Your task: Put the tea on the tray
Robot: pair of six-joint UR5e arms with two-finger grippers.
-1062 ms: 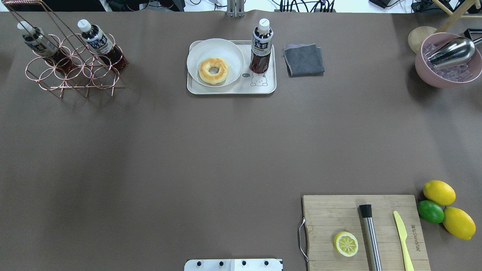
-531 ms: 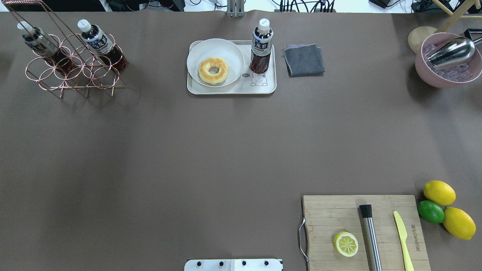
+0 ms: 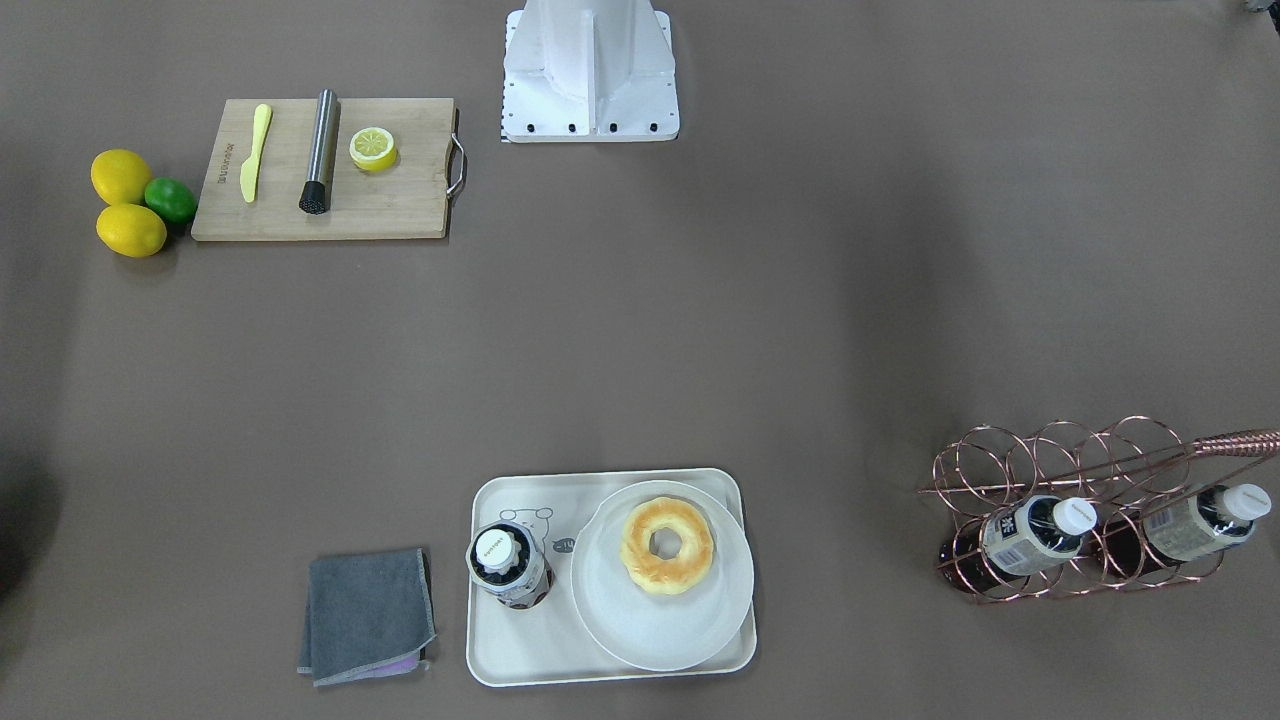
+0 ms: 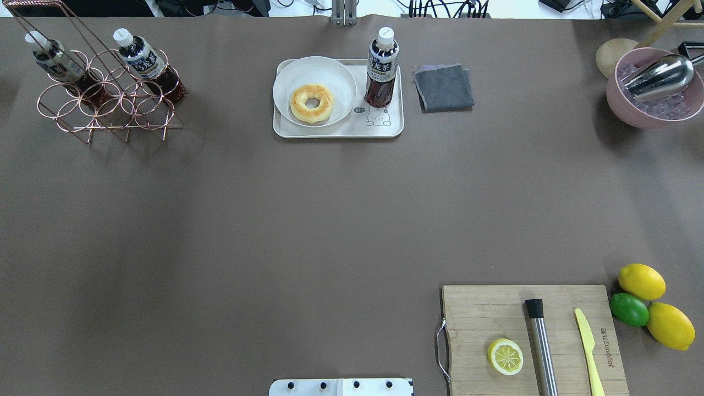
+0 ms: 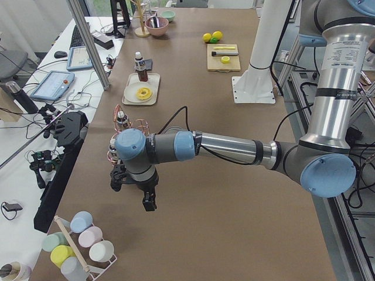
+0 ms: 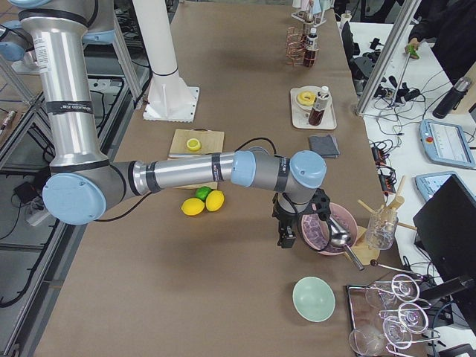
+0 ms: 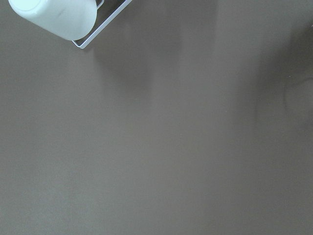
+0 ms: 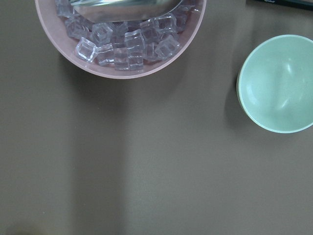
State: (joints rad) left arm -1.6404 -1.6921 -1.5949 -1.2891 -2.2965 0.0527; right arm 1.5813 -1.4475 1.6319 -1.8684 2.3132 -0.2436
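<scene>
Where the overhead view starts at upper left, a copper wire rack (image 4: 104,110) holds two spare bottles (image 4: 144,59) of dark liquid, lying tilted in its rings, white caps pointing up-left. At upper centre the tray (image 4: 341,132) carries a round white plate (image 4: 336,70) with a doughnut (image 4: 312,103) on it. The tea (image 4: 381,69) stands upright in the tray's right part, just above the line-drawn bear (image 4: 378,116). Its label has a dark blue band with white characters too small to read. Just right of the tray lies a folded grey cloth (image 4: 443,87).

At upper right a pink bowl (image 4: 621,107) is filled with ice cubes (image 4: 660,107), with a metal scoop (image 4: 660,76) resting on them. At lower right a wooden cutting board (image 4: 478,313) bears a lemon half (image 4: 505,356), a steel muddler (image 4: 542,346) and a yellow knife (image 4: 588,344). Burned-in lettering (image 4: 604,344) runs along its right side, illegible.

Only the side views show the pincers. The left gripper (image 5: 140,193) hangs over bare table and the right gripper (image 6: 288,234) beside the pink bowl; both are parted.
</scene>
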